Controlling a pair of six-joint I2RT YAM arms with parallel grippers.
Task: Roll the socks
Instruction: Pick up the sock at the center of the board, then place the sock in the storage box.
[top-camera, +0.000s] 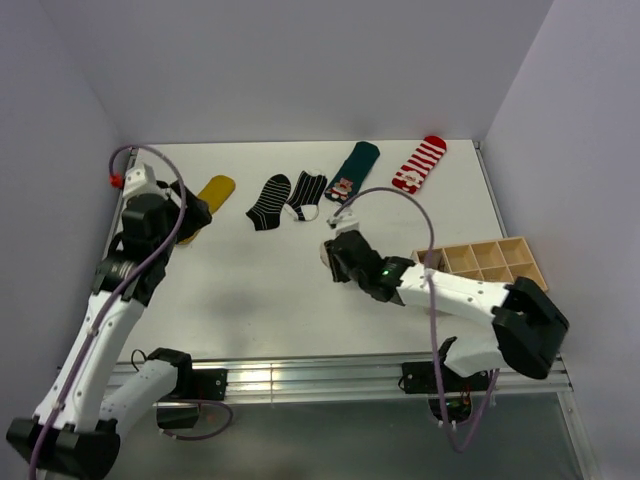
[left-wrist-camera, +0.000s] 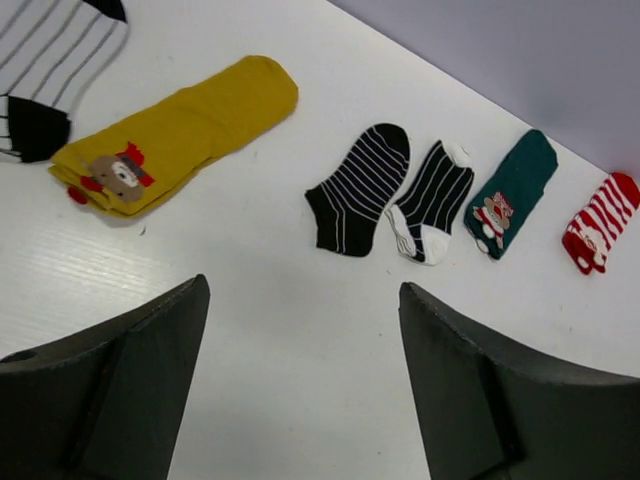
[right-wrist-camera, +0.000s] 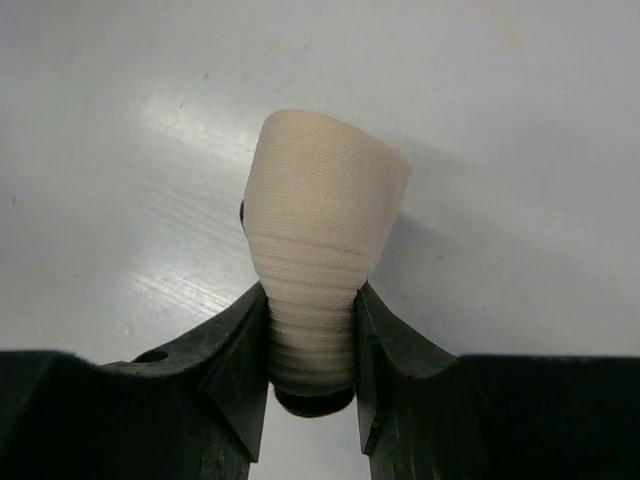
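Grip on the right gripper (right-wrist-camera: 310, 300)?
Clamped on a cream sock (right-wrist-camera: 322, 230), both fingers (right-wrist-camera: 230, 350) pressed into its sides.

Look of that sock?
Rolled into a stubby bundle of fine ribbed knit. Narrow where pinched, flaring wider toward 12 o'clock in the wrist view. Something dark under the pinched end; cannot tell what.

Whereabouts?
Just off the middle of the table (top-camera: 260, 290), toward 3 o'clock. Wooden tray (top-camera: 490, 262) with compartments farther out, also at 3 o'clock. Lifted clear of the table.

And the left gripper (left-wrist-camera: 302, 290)?
Released, jaws wide apart, nothing between them, over bare table around 9 to 10 o'clock.

Other socks?
All lying flat. Yellow sock (left-wrist-camera: 180, 130) with a bear patch at 10 o'clock. White striped sock (left-wrist-camera: 50, 60) with black heel just beside it, cut off by the edge of the left wrist view. Along 12 o'clock: black sock (left-wrist-camera: 360, 190) with thin white lines, then black-and-white sock (left-wrist-camera: 432, 200) with pale toe and heel right next to it, then green sock (left-wrist-camera: 510, 190) with a small picture. Red sock (left-wrist-camera: 600, 222) with white stripes at 1 o'clock.
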